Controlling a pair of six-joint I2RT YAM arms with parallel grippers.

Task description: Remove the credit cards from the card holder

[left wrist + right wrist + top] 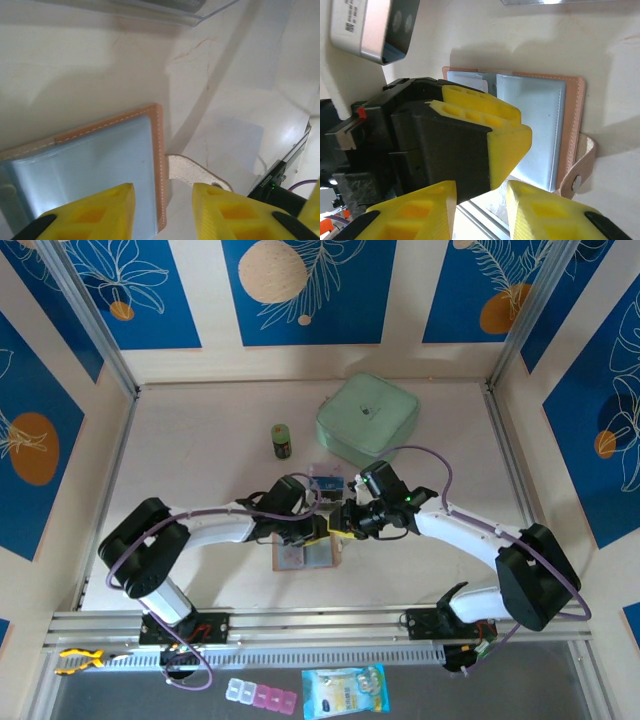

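The holder [540, 120] is laid open on the worktop [75, 75], centre-right in the right wrist view, its left half hidden by the left fingers [507, 145]; whether cards lie in its grey pockets cannot be made out. Left fingers and right fingers [420, 210] are both held apart, nothing seen clamped, the left pair over the holder's stitched edge and snap tab [195, 172]. In the top view the holder is partly covered by both arms, with a clear box [328, 480], green jar [283, 441] and mint case [367, 420] above.

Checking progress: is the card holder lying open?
Yes, the card holder lies unfolded, its grey see-through pockets facing up and its snap tab loose.
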